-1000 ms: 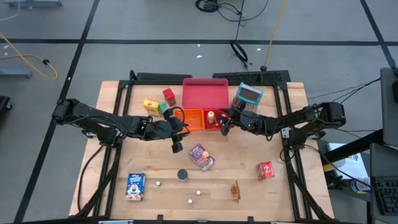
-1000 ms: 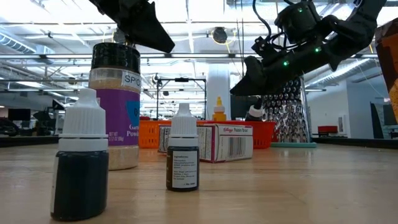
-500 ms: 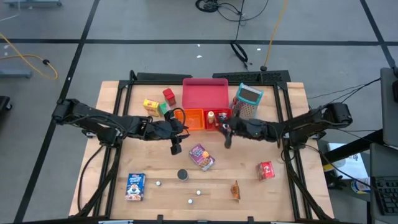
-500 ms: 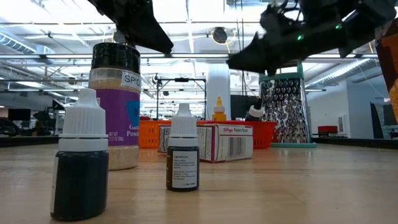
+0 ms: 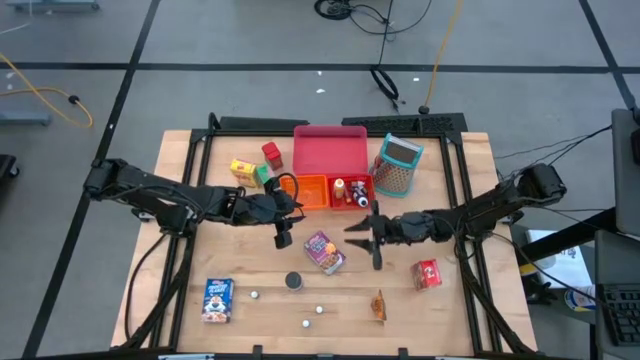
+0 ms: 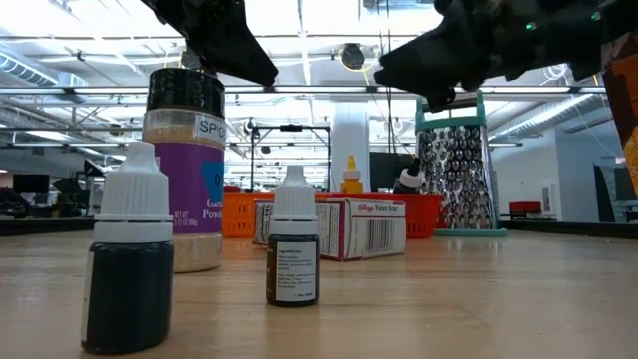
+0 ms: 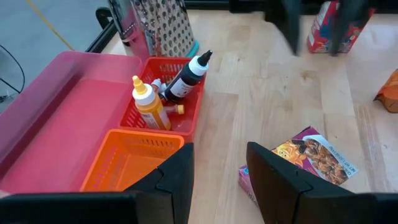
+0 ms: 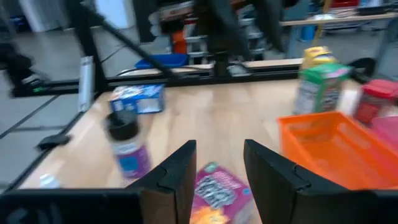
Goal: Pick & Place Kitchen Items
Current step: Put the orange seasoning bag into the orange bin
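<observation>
Left gripper [image 5: 283, 236] fingers spread, holding nothing, hanging above wood table [image 5: 450, 320] near orange bin [image 5: 311, 191]. Right gripper [image 5: 366, 236] fingers spread too, empty, hovering just right of purple packet [image 5: 325, 251].

We are seeing grey floor, cables around table; big bright room behind.

Red bin [image 7: 176, 102] is holding yellow bottle [image 7: 148, 104], dark bottle [image 7: 186, 74]. Orange bin, pink tray [image 5: 329, 152] bare inside.

On table: blue box [image 5: 217, 298], black-lidded spice jar, white-capped dropper bottles, red packet [image 5: 428, 273], grater [image 5: 398, 164].
</observation>
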Available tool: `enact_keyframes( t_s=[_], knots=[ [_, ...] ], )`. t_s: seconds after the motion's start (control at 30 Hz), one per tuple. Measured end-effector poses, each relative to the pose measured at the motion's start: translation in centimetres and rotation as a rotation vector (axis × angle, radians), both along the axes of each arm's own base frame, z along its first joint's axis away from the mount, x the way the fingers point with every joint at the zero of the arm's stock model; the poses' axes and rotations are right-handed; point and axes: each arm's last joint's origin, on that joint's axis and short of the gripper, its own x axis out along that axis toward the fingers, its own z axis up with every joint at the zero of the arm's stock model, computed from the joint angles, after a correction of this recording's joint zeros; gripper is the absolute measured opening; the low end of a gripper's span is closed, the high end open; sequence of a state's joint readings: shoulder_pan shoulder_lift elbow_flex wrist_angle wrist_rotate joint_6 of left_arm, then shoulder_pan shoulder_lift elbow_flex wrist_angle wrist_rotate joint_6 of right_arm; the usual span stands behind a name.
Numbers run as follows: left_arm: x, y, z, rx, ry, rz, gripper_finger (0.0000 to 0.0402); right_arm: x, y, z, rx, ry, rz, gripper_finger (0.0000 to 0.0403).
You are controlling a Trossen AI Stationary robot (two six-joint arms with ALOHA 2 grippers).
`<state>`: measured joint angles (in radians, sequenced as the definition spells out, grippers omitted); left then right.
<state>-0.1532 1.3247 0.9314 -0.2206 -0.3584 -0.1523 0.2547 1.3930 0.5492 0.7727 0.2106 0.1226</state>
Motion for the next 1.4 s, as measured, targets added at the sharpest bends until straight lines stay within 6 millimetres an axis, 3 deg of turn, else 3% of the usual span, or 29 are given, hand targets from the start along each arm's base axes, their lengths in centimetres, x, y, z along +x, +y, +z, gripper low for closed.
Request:
enact_keyframes(
  t_s=[0.37,0.5,0.77,1.0,1.17,1.4],
  knots=[
    [0.0,0.0,0.0,-0.007,-0.003,0.003,0.015,0.5,3.9,0.8,0.058,0.065,0.214,0.0137],
    [0.0,0.0,0.0,-0.005,-0.002,0.001,0.015,-0.2,5.7,1.0,0.119,0.088,0.342,0.0137],
    [0.0,0.0,0.0,-0.001,0.0,-0.001,0.015,-2.9,8.9,2.3,0.275,0.179,0.44,0.0137],
    [0.0,0.0,0.0,-0.001,0.0,-0.001,0.015,-3.7,11.7,5.6,0.295,0.371,0.361,0.0137],
    [0.0,0.0,0.0,-0.001,0.0,-0.001,0.015,-3.9,11.9,7.7,0.399,0.544,0.221,0.0137],
    [0.0,0.0,0.0,-0.001,0.0,-0.001,0.015,-4.5,11.4,8.2,0.583,0.726,0.053,0.0137]
  ],
)
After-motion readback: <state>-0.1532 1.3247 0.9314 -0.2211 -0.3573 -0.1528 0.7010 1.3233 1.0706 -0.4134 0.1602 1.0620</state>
